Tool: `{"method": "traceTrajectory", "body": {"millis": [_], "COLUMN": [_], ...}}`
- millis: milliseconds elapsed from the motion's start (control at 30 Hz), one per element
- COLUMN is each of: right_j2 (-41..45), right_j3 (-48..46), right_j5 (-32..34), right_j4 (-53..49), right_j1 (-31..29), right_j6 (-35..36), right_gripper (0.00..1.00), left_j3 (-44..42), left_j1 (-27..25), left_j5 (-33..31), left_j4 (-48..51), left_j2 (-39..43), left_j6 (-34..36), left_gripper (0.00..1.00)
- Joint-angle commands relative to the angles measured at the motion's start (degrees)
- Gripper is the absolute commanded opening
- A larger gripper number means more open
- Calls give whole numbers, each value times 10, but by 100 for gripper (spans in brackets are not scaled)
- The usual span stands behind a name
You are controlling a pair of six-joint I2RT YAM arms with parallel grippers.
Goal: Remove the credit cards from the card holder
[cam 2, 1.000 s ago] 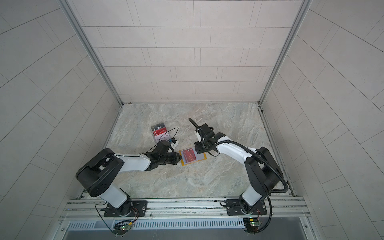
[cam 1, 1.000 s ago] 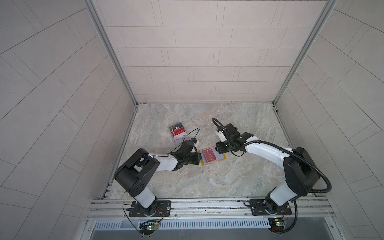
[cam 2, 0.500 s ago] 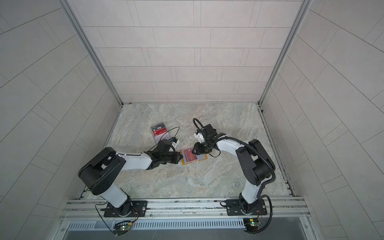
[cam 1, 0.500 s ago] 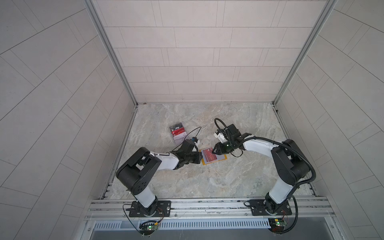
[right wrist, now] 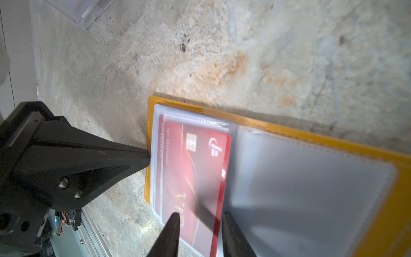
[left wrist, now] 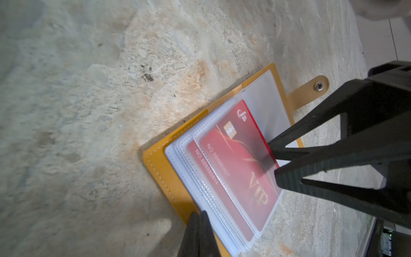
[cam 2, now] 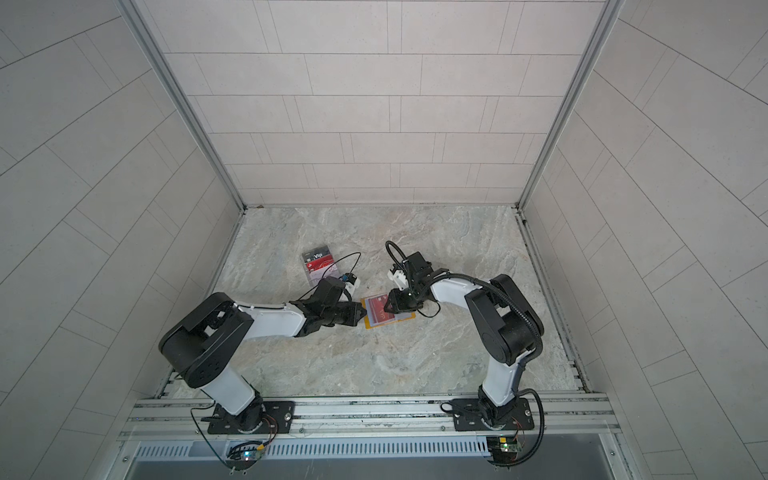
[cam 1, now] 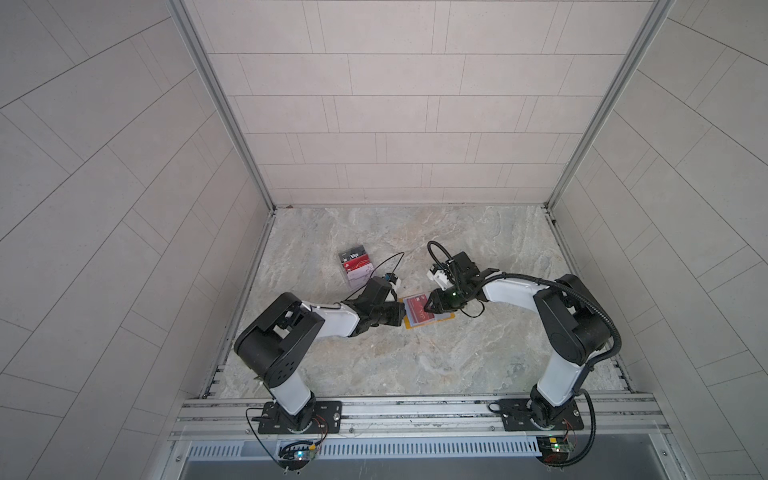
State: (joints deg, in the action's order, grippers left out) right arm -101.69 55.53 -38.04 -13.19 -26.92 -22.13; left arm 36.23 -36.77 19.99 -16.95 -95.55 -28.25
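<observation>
The yellow card holder (cam 1: pixel 440 320) (cam 2: pixel 400 322) lies open on the marble table. Its clear sleeves are fanned out in the left wrist view (left wrist: pixel 164 173) and the right wrist view (right wrist: pixel 333 142). A red credit card (cam 1: pixel 417 309) (left wrist: pixel 242 160) (right wrist: pixel 200 169) sticks partly out of the top sleeve, and a second red card (left wrist: pixel 200 162) sits in the sleeve beneath. My left gripper (cam 1: pixel 402 312) (left wrist: pixel 198 213) is shut, its tips pressed on the holder's left edge. My right gripper (cam 1: pixel 428 309) (right wrist: pixel 200 214) is open, with the top card's free long edge between its fingers.
A clear acrylic box (cam 1: pixel 355 266) (cam 2: pixel 318 264) holding a black Vip card and red cards stands at the back left. The holder's snap strap tab (left wrist: pixel 320 85) lies flat on the side away from my left gripper. Tiled walls enclose the table on three sides.
My right gripper has moved left and down onto the top card's edge, and its jaws have narrowed. My left gripper has stayed on the holder's edge.
</observation>
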Motion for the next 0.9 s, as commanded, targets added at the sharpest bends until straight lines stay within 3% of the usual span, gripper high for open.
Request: {"method": "traceTrajectory", "body": {"millis": [0,267,867], "right_j2": [-7,4,-20], "right_j3": [-12,-40,-56], "right_j5": [-26,-91,-168], "right_j4": [20,96,194], "right_j1": [3,9,12], "right_j6": [-2,-49,-111], "right_gripper": [33,31,28], "left_j3": [5,11,17], "left_j1": [-3,-2,-2], "left_j5": [-14,-15,-15], "left_j4": [43,50,57], "left_j2": [-15,-19,-24], "left_j6": [14,17,20], "left_gripper": [0,0,0]}}
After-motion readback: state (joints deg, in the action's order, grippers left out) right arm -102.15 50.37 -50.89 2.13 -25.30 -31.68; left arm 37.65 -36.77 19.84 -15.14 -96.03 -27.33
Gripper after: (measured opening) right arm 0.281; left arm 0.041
